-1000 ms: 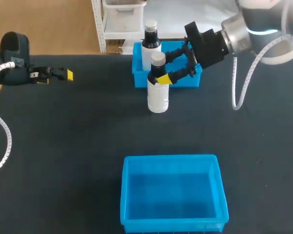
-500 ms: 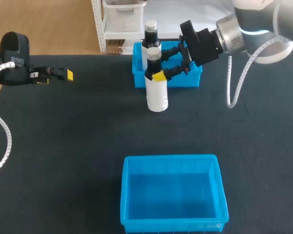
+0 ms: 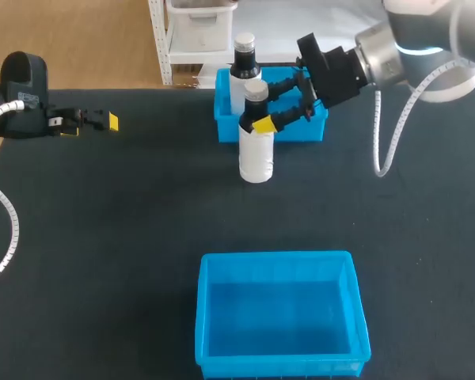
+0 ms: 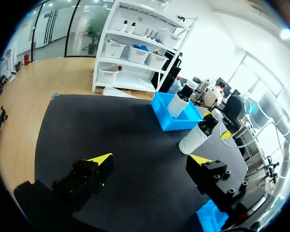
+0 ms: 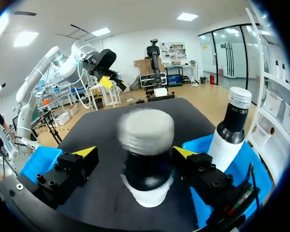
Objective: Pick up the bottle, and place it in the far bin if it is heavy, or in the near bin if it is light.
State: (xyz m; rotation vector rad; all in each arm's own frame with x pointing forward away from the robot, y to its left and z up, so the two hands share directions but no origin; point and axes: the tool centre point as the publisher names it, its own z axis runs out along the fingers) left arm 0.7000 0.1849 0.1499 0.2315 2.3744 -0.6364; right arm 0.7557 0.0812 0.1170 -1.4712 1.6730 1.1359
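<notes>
The bottle (image 3: 256, 156) stands just before the far bin (image 3: 294, 131). The right gripper (image 3: 260, 109) straddles its neck, fingers spread and not clamping.

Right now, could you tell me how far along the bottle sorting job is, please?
Looks done: a first bottle stands in the far bin. In hand: the right claw straddles the neck of the second bottle, upright on the table before that bin, not yet clamped. Left: grip, lift, weigh, then place it in the far bin or the empty near bin.

No lettering can be read (the bottle (image 3: 256, 155) shows only plain white).
</notes>
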